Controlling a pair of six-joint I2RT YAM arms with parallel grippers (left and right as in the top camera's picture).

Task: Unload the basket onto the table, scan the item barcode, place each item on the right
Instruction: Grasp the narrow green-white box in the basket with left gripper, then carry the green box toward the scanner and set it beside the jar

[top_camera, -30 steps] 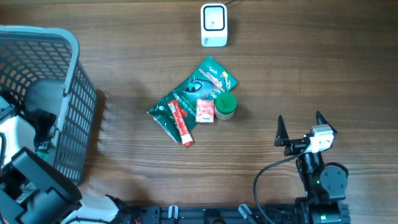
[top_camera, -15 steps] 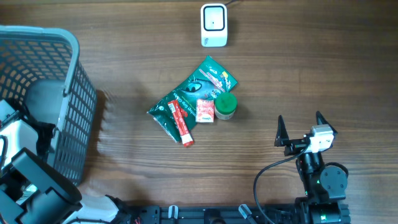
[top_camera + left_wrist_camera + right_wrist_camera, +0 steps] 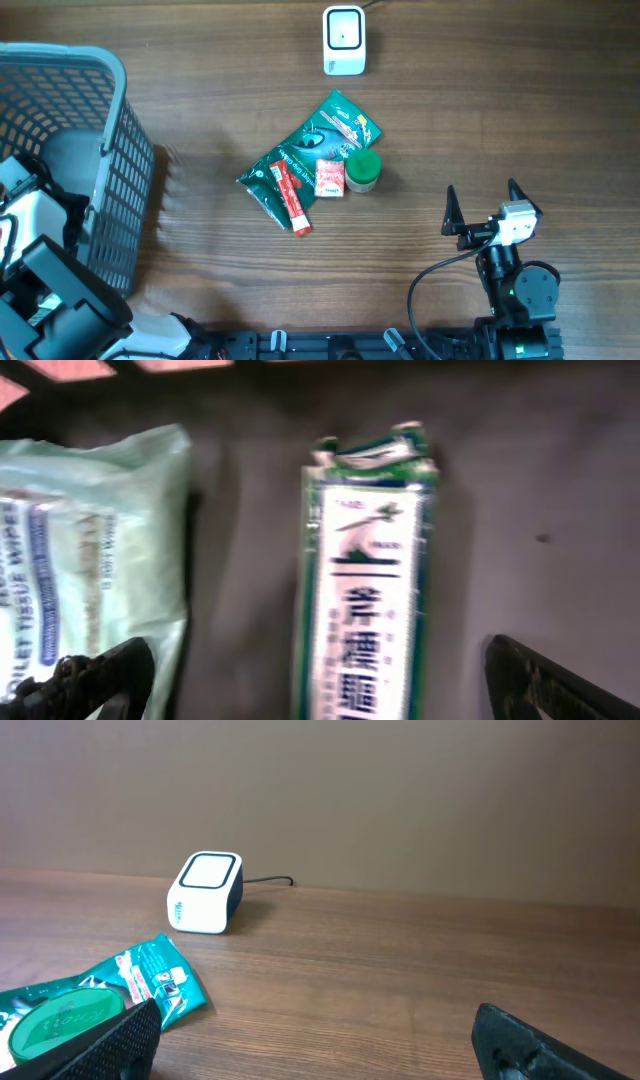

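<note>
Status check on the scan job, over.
Both tools open. Left tool in basket over green packet, not gripped. Right tool empty. Scanner unblocked.

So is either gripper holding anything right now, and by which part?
Nothing is held. Both are open: the right gripper over bare table, the left gripper inside the basket above a green packet.

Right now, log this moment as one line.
left gripper: open, in basket above green-white packet | right gripper: open, empty | scanner: unused
</note>
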